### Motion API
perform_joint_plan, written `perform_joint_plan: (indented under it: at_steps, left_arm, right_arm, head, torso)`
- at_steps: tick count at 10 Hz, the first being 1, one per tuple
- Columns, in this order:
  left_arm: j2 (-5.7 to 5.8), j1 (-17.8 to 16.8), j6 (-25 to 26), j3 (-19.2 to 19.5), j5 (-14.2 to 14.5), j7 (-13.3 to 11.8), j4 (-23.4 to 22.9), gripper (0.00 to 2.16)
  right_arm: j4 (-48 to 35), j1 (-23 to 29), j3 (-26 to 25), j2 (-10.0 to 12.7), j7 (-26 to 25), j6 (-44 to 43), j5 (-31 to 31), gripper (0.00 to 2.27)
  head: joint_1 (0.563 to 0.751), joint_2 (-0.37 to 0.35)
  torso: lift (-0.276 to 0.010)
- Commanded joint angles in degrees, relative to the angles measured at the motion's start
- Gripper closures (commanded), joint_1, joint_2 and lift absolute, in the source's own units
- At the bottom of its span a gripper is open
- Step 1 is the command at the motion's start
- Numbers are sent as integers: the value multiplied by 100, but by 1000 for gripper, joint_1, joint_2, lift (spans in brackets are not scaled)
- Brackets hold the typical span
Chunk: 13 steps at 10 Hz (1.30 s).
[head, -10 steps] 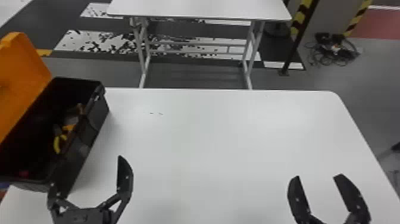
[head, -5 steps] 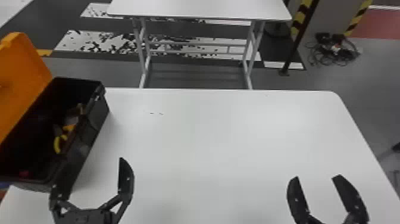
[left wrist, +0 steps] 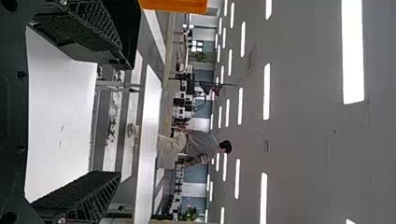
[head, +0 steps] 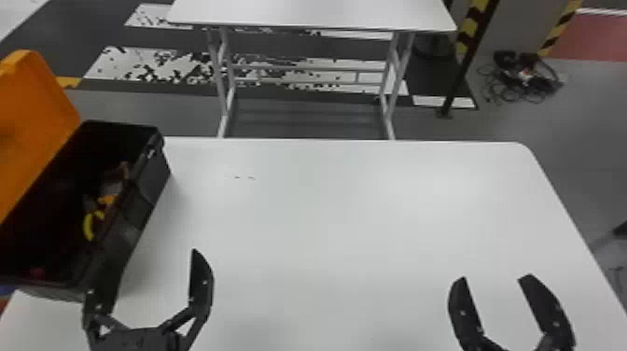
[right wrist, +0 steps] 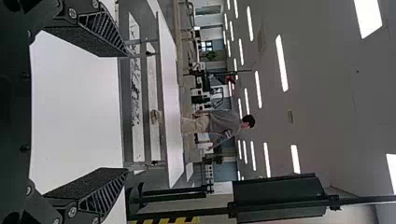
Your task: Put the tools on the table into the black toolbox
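Head view: two black grippers, left gripper and right gripper, low in the scene above a white table. On each, two flat fingers. Left pair spread wide, with white tabletop visible through the gap; one finger overlapping the near corner of the toolbox from this angle, contact impossible to tell. Right pair also well parted, a little narrower in this view, over the table's right part, well apart from the toolbox. In the wrist views, same wide parting for left gripper and right gripper, with tabletop between the fingers of each.

One black toolbox, upright at the table's left edge, long and deep, with one orange lid raised fully open on its far-left side. Inside, against the wall nearer the table's middle: one curved yellow handle, one orange-yellow piece beside it, one brownish piece farther back. Near the front end, one small red item. Exact tool count too dark to tell.

On the tabletop, two tiny dark marks. Beyond, one second white table and, to the right, one heap of cables on grey floor.
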Motion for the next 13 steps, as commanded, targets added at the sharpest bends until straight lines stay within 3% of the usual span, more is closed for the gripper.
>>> perform_joint_plan:
  at_steps: [1,13]
  left_arm:
    - [14,-31,97,-22,5,0,29,36]
    - [84,-93,97,-22,163,-61,169,36]
  right_arm:
    - [28,0,-3,4,0,-17,-1,144]
    - [292,-35,5,75,-18,-439,-28,147]
  head:
    - [695,-45]
    - [695,-53]
  torso:
    - [-75]
    - [-75]
